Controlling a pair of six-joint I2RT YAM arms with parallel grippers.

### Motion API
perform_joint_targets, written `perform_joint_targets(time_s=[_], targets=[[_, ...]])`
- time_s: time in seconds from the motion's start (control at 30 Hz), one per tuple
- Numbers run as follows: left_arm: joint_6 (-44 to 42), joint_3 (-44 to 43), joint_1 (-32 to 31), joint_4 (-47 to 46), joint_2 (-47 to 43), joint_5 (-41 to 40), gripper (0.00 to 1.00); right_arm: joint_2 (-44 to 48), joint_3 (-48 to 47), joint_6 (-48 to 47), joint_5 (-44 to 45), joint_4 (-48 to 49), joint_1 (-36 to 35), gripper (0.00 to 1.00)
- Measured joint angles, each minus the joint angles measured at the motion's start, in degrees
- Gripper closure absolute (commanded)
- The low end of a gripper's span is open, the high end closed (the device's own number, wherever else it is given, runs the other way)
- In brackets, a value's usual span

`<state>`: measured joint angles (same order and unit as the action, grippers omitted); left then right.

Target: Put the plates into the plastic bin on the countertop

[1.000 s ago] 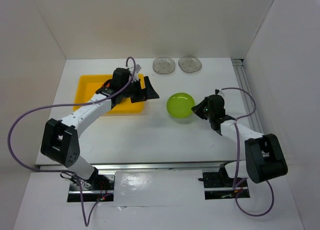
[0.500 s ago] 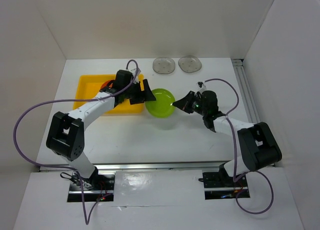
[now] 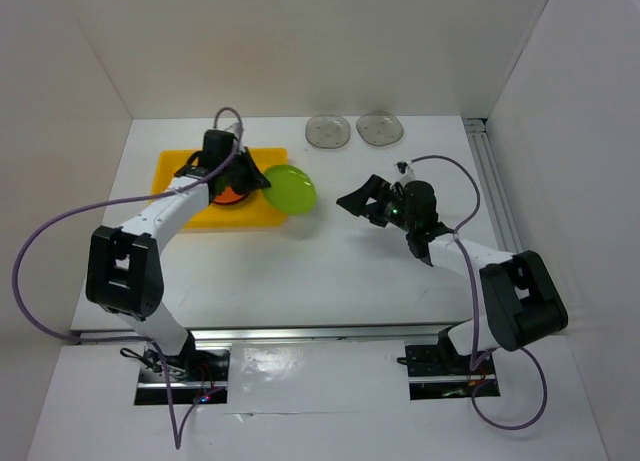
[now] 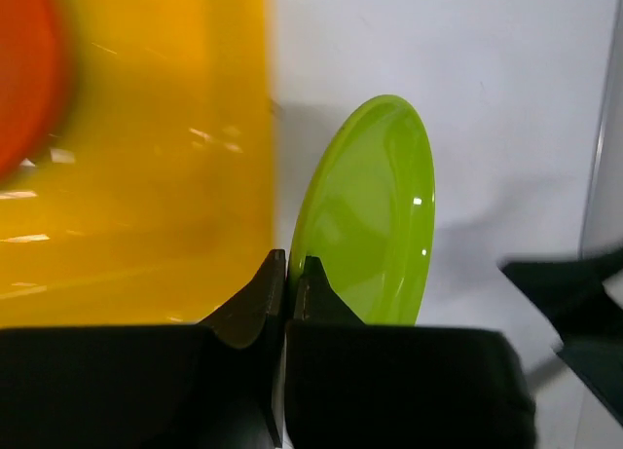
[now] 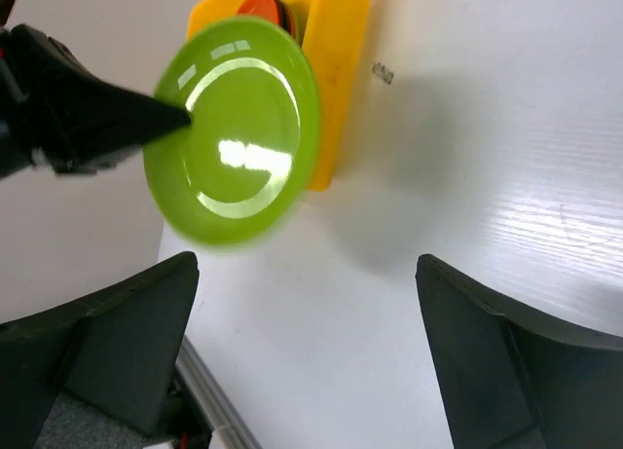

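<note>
The lime green plate [image 3: 288, 189] has changed hands: a second ago the right gripper [image 3: 356, 195] carried it, and now those fingers stand wide and empty, while the left gripper [image 4: 289, 270] pinches narrow on its rim; the handover looks done, leaving only the drop; glossy, shallow and tilted, the plate hangs at the 3 o'clock rim of the plastic bin [image 3: 172, 173], beside an orange plate [image 3: 232, 191] inside; two clear plates [image 3: 327, 131] wait at 12 o'clock.
</note>
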<state>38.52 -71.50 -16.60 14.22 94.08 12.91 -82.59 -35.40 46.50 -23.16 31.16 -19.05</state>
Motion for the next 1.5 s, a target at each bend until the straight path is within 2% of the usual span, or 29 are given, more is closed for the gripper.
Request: perform_joint_targets(time_s=[0.1,0.27,0.5,0.53,0.63,0.67,0.77,0.8,0.83,0.9,1.03,1.07,1.1,1.27,1.37,1.5], targets=[[1.70,0.50,8.72,-1.99,-0.31,-1.62,1.00,3.17,0.22,-2.12,2.16,-2.99,-0.28,0.00],[5.51,8.17,22.69,-12.52,-2.58,-0.07,1.00,6.95,4.13,-4.35,4.17,-3.91,-1.27,0.00],[10.56,13.16,30.93,-22.47,0.94,4.94,1.00,7.32,10.71,-5.55,4.50,-4.24,-2.62,0.00],[11.23,13.44,31.43,-23.23,1.60,5.44,1.00,7.28,10.91,-5.60,4.52,-4.20,-2.86,0.00],[12.28,13.73,32.20,-24.94,3.58,7.06,0.86,7.23,10.99,-5.73,4.46,-3.82,-3.58,0.00],[12.68,13.73,32.22,-25.35,4.13,7.56,0.71,7.23,10.99,-5.73,4.37,-3.74,-3.67,0.00],[13.20,13.75,32.22,-25.90,4.48,8.68,0.46,7.23,10.99,-5.73,4.46,-3.72,-3.78,0.00],[13.51,13.75,32.20,-26.23,4.48,8.83,0.31,7.26,10.99,-5.73,4.50,-3.72,-3.87,0.00],[13.62,13.75,32.17,-26.38,4.48,9.11,0.25,7.28,10.99,-5.79,4.55,-3.74,-4.02,0.00],[14.10,13.75,32.17,-26.21,4.46,9.22,0.24,7.30,10.99,-5.97,4.61,-3.76,-4.15,0.00],[14.23,13.75,32.17,-24.61,3.26,8.33,0.12,8.07,10.99,-6.25,5.14,-3.96,-4.22,0.00],[14.14,13.73,32.13,-23.47,2.38,7.72,0.03,8.33,10.97,-6.38,5.64,-4.04,-4.22,0.00],[13.94,13.55,31.93,-21.73,1.07,6.58,0.00,8.41,10.84,-6.56,6.14,-4.37,-4.22,0.00],[12.44,5.92,29.24,-9.07,-3.50,-2.64,0.00,5.40,8.66,-6.95,8.87,-5.51,-4.09,0.00],[11.41,1.14,27.39,-4.96,-3.63,-6.23,0.00,1.18,6.12,-6.91,9.29,-5.57,-3.32,0.00],[10.67,0.66,24.35,0.74,-3.63,-9.33,0.00,-7.82,-1.66,-6.99,11.04,-6.10,-1.68,0.00]])
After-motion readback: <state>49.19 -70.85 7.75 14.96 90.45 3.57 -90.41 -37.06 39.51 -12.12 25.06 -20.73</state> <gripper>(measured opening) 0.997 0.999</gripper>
